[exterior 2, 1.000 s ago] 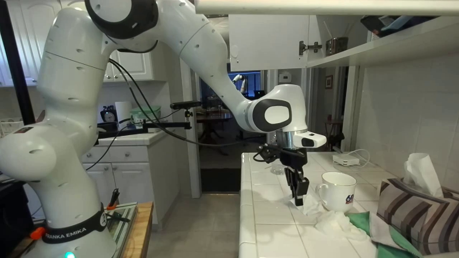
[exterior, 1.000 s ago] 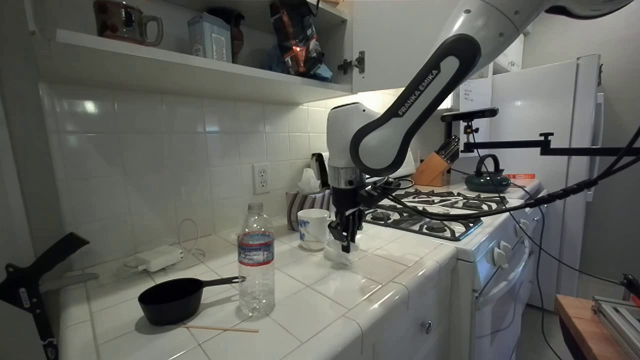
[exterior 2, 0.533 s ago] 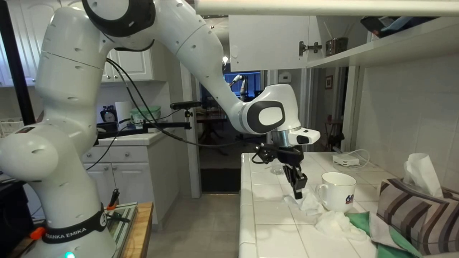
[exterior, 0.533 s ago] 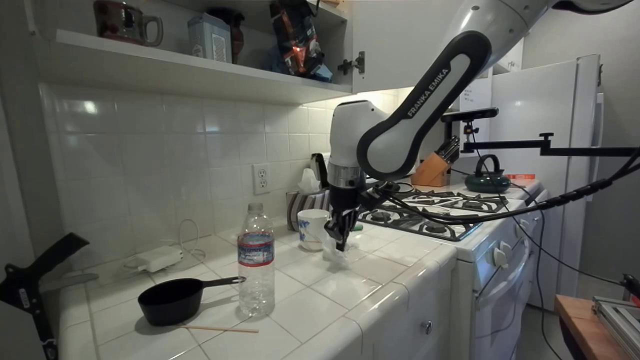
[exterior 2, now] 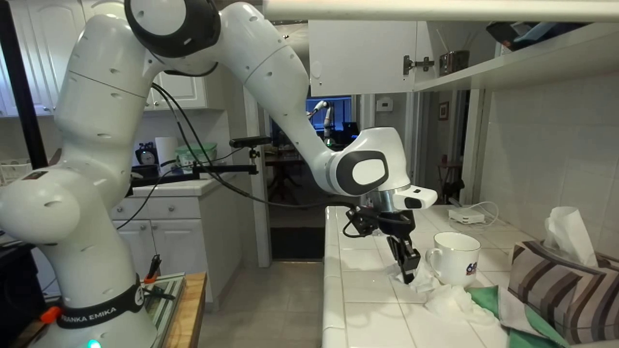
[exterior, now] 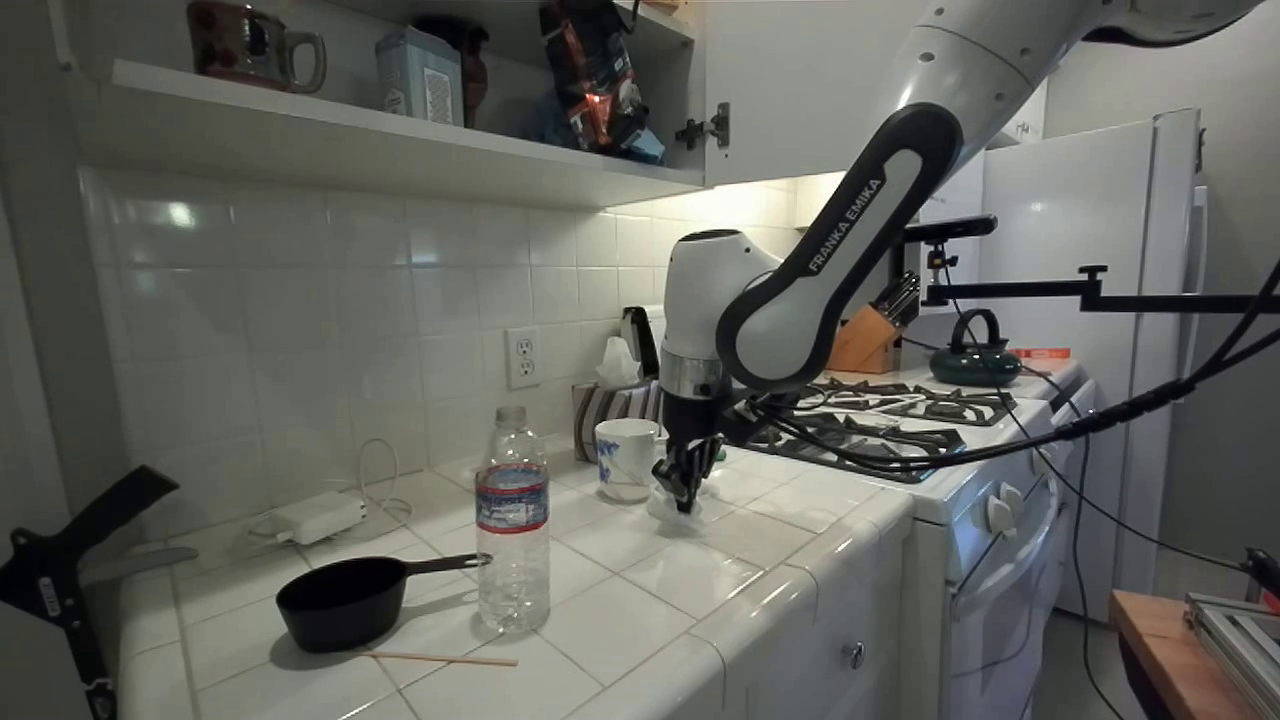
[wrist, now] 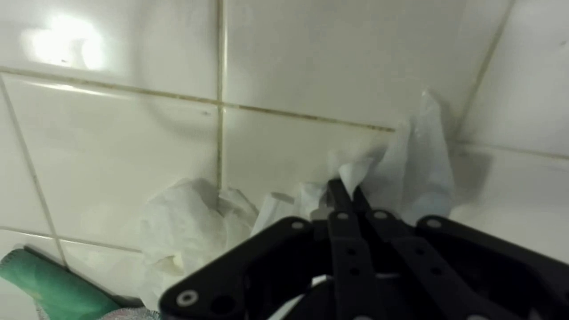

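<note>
On the white tiled counter [exterior 2: 372,319] stands a striped tissue box [exterior 2: 549,290], and the black gripper [wrist: 348,190] points down, near a white mug [exterior 2: 453,261]. The jaws are closed together, with a fold of a thin white tissue [wrist: 424,173] pinched between the tips; this tissue lies on the counter, just beside the mug.

Thin white tissue [wrist: 420,178], crumpled into peaks, pinched in claw [wrist: 350,192], on tiled counter [wrist: 289,58].
</note>
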You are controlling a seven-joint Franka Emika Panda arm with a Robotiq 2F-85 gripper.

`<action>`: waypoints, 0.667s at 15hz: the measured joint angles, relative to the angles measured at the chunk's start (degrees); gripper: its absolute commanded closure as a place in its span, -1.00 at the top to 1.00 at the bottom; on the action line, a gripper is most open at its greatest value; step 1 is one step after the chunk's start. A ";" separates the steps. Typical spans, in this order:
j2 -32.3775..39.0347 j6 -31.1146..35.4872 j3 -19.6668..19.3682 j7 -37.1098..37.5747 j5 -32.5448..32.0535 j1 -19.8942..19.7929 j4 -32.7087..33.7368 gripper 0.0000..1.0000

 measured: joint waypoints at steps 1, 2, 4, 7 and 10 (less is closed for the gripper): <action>0.17 0.25 -0.06 -0.23 0.00 -0.03 0.17 -1.00; 0.36 0.54 0.02 -0.84 0.00 -0.04 0.39 -1.00; 0.89 2.03 1.35 -4.12 0.22 -0.13 0.89 -1.00; 1.98 3.44 5.55 -10.88 1.29 -0.17 2.41 -1.00; 3.33 3.55 10.46 -18.81 3.53 -0.59 4.63 -1.00</action>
